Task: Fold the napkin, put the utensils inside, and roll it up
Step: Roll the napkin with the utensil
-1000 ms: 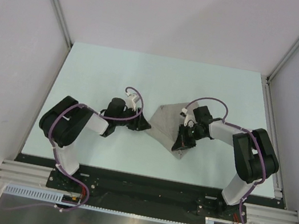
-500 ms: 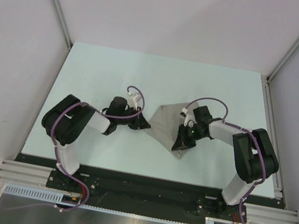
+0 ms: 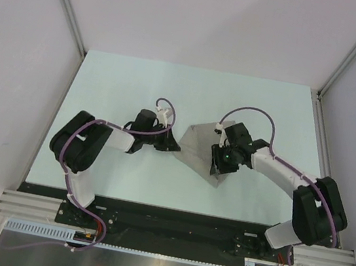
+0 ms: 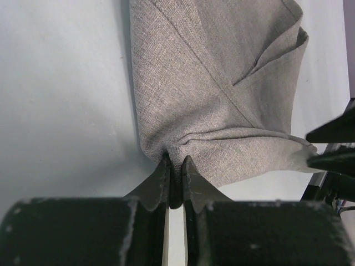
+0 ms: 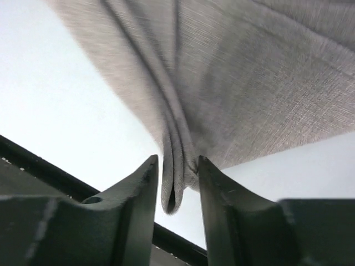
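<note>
Change: over the last second the right arm (image 3: pixel 281 173) stretched out, elbow swung wide; left tool (image 4: pixel 175 169) edged inward, napkin (image 3: pixel 197 147) barely shifted | Tools: left tool clamped tight on the napkin's left corner; right tool (image 5: pixel 176 177) opening around a bunched near fold (fingers apart) | Napkin: folded triangle, mid-surface (image 3: pixel 123 89) | Judgement: fold being tidied, spoon unseen | Writing: none legible

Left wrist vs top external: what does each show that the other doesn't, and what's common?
Left wrist only: the left gripper with fingers pinched shut on a bunched corner of the napkin, plus its diagonal fold crease and weave. Top external only: both arms whole, the table, the napkin's full outline, and where the right gripper sits at its near right edge. Both: the napkin with the left gripper at its left corner.
</note>
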Robot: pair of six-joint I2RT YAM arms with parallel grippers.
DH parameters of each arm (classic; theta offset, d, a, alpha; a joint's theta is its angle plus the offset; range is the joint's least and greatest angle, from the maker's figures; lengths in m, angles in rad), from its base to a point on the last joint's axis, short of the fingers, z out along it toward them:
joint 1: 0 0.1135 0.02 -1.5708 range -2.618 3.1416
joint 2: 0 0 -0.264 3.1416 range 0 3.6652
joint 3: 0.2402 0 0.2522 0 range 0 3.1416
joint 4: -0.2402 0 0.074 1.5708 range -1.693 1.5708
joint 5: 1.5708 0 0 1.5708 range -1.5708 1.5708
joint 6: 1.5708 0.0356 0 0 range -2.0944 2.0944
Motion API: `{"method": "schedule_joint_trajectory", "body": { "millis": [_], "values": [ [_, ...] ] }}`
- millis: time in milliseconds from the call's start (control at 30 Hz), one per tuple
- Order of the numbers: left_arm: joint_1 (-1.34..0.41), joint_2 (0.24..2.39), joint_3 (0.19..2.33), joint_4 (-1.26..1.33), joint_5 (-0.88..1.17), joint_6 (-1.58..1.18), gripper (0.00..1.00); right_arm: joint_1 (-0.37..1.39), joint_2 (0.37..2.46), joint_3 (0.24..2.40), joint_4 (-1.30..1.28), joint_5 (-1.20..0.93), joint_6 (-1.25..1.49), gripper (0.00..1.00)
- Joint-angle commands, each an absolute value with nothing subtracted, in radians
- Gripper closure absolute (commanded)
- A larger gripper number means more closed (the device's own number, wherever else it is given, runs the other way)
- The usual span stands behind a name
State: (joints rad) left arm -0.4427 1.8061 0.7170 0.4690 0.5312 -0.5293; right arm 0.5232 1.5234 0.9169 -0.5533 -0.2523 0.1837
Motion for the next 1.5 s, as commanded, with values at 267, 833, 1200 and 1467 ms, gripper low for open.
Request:
{"method": "schedule_joint_trajectory", "body": {
  "millis": [267, 833, 1200, 1467],
  "values": [
    [-0.462, 1.784, 0.801, 0.293, 0.463, -0.433, 1.0, 0.66, 1.384, 0.959, -0.525, -0.115, 0.221, 0.59],
    [-0.471, 1.782, 0.819, 0.255, 0.454, -0.411, 1.0, 0.565, 1.513, 0.888, -0.499, -0.215, 0.271, 0.71],
    [-0.477, 1.781, 0.83, 0.236, 0.449, -0.402, 1.0, 0.531, 1.537, 0.828, -0.505, -0.199, 0.302, 0.72],
    [-0.48, 1.784, 0.848, 0.215, 0.452, -0.399, 1.0, 0.506, 1.548, 0.805, -0.497, -0.179, 0.301, 0.71]
  ]
}}
